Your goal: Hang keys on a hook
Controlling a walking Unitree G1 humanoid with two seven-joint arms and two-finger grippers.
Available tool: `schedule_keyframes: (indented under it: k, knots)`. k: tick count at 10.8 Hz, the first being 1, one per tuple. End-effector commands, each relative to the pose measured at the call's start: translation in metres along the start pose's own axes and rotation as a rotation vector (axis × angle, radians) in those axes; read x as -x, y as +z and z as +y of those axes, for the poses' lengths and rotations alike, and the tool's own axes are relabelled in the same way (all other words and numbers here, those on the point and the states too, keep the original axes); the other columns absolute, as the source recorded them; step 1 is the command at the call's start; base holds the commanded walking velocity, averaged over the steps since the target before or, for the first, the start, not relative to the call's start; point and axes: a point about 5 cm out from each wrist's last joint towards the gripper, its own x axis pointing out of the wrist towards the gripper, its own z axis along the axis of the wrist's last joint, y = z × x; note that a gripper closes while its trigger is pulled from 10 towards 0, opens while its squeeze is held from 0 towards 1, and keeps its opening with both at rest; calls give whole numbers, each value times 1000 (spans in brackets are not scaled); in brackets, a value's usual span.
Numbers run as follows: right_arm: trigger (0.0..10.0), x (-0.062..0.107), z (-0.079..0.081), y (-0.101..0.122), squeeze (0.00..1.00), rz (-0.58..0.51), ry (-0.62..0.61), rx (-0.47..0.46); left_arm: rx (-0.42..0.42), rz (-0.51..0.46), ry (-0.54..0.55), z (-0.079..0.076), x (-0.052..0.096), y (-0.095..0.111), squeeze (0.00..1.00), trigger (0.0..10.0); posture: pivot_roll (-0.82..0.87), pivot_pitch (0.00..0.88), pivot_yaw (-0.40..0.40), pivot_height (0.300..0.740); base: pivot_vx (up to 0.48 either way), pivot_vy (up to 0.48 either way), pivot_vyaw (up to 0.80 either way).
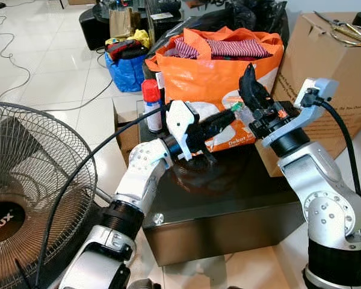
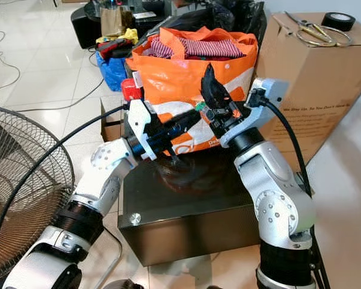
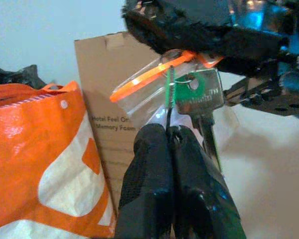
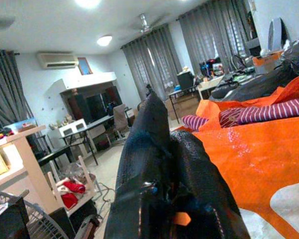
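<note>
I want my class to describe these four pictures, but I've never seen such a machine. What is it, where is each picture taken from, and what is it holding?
It is a humanoid robot with two silver arms, each ending in a black two-fingered claw. The two wide pictures come from its head, looking down over a dark glass table. On or by it stand an orange bag of clothes and a red-capped spray can; a cardboard box is behind and a fan at the left. The other two pictures come from cameras on each wrist. The left claw and the right claw meet over the table, and the left one holds the keys, a green-headed key with a clear, orange-edged tag.
</note>
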Motion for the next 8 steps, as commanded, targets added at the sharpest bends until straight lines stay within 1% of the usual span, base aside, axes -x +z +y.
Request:
schedule_keyframes:
  k: [1, 3, 5, 6, 7, 8]
  knots:
    - [0, -4, 5, 3, 0, -7, 31, -3, -9, -10, -13, 1, -4, 4, 0, 0, -84, 0, 29, 740, 0, 0, 0]
    - [0, -3, 5, 3, 0, -7, 30, -5, -31, -1, 22, 4, -2, 1, 0, 0, -81, 0, 20, 740, 0, 0, 0]
    - [0, -4, 4, 2, 0, -1, 34, -4, -40, -1, 31, 5, 2, 1, 0, 0, -76, 0, 14, 740, 0, 0, 0]
    - [0, -4, 4, 2, 0, 0, 33, -5, -63, 9, 38, 5, 3, 0, 0, 2745, -75, 0, 13, 740, 0, 0, 0]
    - [0, -5, 4, 1, 0, 0, 31, -6, -63, 21, 14, 2, 5, -3, 0, 10000, -76, 0, 13, 740, 0, 0, 0]
    - [0, -4, 4, 1, 0, -1, 30, -7, -67, 30, 4, 1, 5, -5, 1000, 10000, -77, 0, 14, 740, 0, 0, 0]
